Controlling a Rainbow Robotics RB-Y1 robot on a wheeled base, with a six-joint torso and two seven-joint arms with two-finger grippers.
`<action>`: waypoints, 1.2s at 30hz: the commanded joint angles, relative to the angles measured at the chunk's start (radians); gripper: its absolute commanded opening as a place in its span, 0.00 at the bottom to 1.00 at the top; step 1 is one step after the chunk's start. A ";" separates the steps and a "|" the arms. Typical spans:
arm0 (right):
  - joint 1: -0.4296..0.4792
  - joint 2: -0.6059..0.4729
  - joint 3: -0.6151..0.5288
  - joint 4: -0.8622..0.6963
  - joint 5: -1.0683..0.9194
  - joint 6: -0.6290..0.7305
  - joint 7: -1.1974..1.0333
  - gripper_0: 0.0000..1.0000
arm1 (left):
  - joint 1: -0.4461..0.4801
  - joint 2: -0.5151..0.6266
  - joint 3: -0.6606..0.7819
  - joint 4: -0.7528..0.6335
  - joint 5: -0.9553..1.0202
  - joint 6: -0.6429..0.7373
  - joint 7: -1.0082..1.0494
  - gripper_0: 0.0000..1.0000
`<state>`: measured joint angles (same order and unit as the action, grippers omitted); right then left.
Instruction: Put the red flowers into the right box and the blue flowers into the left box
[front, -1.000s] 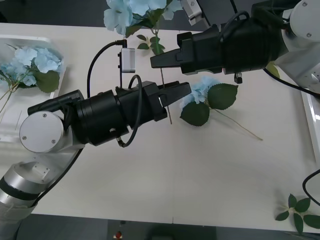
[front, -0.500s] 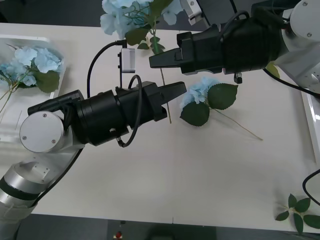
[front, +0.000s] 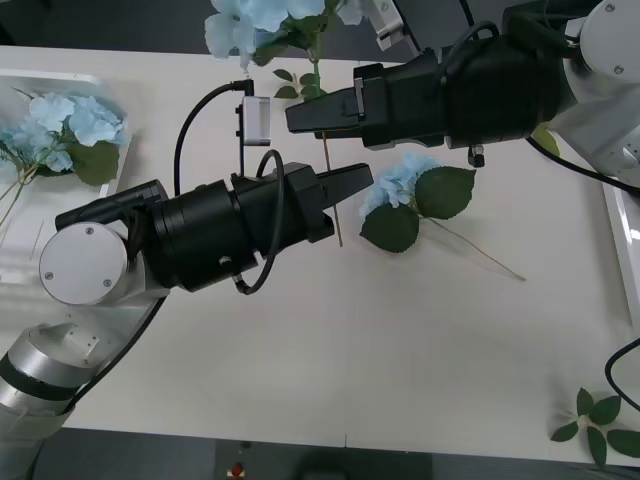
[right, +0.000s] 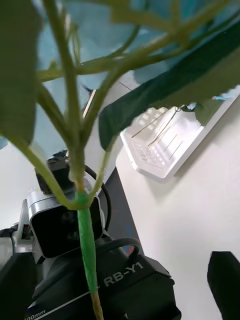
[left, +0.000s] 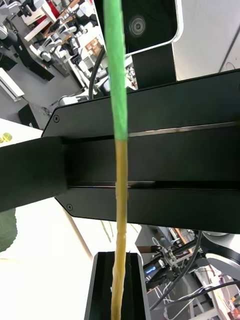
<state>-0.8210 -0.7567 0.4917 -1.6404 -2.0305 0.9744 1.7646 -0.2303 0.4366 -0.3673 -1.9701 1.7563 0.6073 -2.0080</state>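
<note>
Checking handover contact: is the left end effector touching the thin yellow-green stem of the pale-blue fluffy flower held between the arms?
Touching. In the left wrist view the thin yellow-green stem runs straight down into the left end effector, pinched between its black fingers.

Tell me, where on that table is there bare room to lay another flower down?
The near half of the table is bare, bordered by the left gripper, the loose blue flower and the leaf sprig. It is crowded farther back, where both grippers meet around a held stem, right gripper included.
</note>
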 joint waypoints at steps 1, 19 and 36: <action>-0.024 -0.021 -0.021 -0.026 -0.005 -0.006 0.041 1.00 | -0.015 0.013 0.011 -0.032 0.009 -0.008 0.025 0.00; 0.000 -0.082 -0.065 -0.021 -0.091 -0.008 0.041 1.00 | -0.011 0.082 0.151 -0.033 0.117 0.158 0.038 0.00; -0.001 -0.188 -0.427 0.292 0.245 0.708 0.090 1.00 | 0.022 0.177 0.415 0.016 0.144 0.462 0.063 0.00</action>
<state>-0.8195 -0.8697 0.0677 -1.3360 -1.8784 1.6315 1.8092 -0.2116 0.5611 -0.0081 -1.9637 1.8902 1.0063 -1.9837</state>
